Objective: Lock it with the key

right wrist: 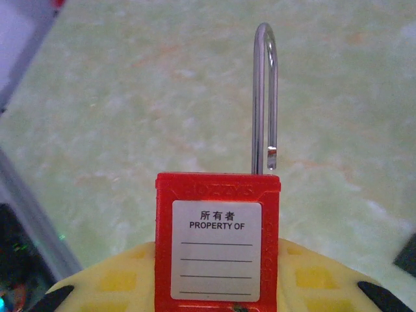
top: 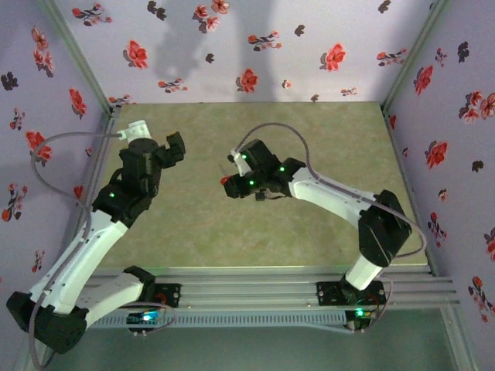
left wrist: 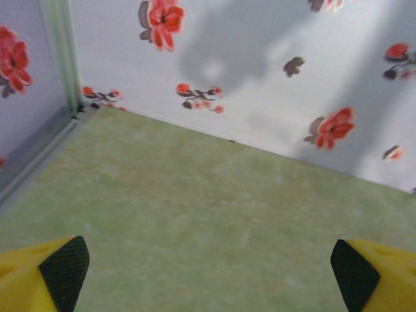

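My right claw [top: 230, 184] clamps red padlock [right wrist: 218, 247], lower centre, shackle [right wrist: 264, 97] up; hold level. My left claw [left wrist: 209, 270] gapes, free for key.

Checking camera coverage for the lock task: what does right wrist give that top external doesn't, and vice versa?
Right wrist: the red padlock close up, its white PROPERTY OF label readable, metal shackle standing upright, yellow fingers on either side of the body.
Top external: the left gripper open and apart from the lock, the right arm bent in toward the centre.
Shared: the padlock in the right gripper, above the green table.
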Robot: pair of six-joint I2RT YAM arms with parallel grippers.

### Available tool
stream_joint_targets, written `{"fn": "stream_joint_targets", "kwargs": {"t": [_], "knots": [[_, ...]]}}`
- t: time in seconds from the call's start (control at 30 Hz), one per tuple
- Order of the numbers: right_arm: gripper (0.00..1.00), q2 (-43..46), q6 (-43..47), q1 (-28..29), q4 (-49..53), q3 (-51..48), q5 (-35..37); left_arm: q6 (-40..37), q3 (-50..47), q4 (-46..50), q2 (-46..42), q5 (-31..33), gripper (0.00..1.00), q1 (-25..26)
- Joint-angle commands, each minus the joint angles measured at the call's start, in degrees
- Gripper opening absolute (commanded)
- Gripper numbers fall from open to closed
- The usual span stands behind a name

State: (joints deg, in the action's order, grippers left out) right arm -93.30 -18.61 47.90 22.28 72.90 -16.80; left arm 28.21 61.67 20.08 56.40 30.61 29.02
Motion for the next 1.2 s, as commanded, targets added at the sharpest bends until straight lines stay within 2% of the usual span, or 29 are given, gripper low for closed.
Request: {"fn": "stream_joint_targets", "kwargs": {"t": [0.0, 0.23, 0.47, 0.67, 0.8, 1.17], "knots": [[0.0, 5.24, -0.86, 0.08, -5.64, -4.19, -6.81, 7.09, 1.64, 3.82, -0.28, -7.33, 1.0, -0.89], [0.0, 12.57, -2.16, 0.03, -10.03, -10.88, -12.89, 13.07, -4.92, -2.31, -2.48, -19.59, 1.0, -1.29], [0.0, 16.51, -2.49, 0.09, -15.0, -16.7, -15.2, 18.91, -16.19, -16.79, -6.68, -30.27, 1.0, -2.07], [0.0, 17.67, -3.44, 0.22, -18.22, -19.9, -16.95, 25.44, -23.42, -29.43, -6.81, -39.93, 1.0, -2.47], [0.0, 18.91, -3.53, 0.51, -19.38, -21.17, -16.75, 29.93, -27.75, -38.12, -6.37, -44.45, 1.0, -2.45], [0.0, 19.97, -4.02, 2.0, -22.3, -23.67, -17.55, 36.41, -33.79, -48.46, -2.9, -50.83, 1.0, -2.34]]}}
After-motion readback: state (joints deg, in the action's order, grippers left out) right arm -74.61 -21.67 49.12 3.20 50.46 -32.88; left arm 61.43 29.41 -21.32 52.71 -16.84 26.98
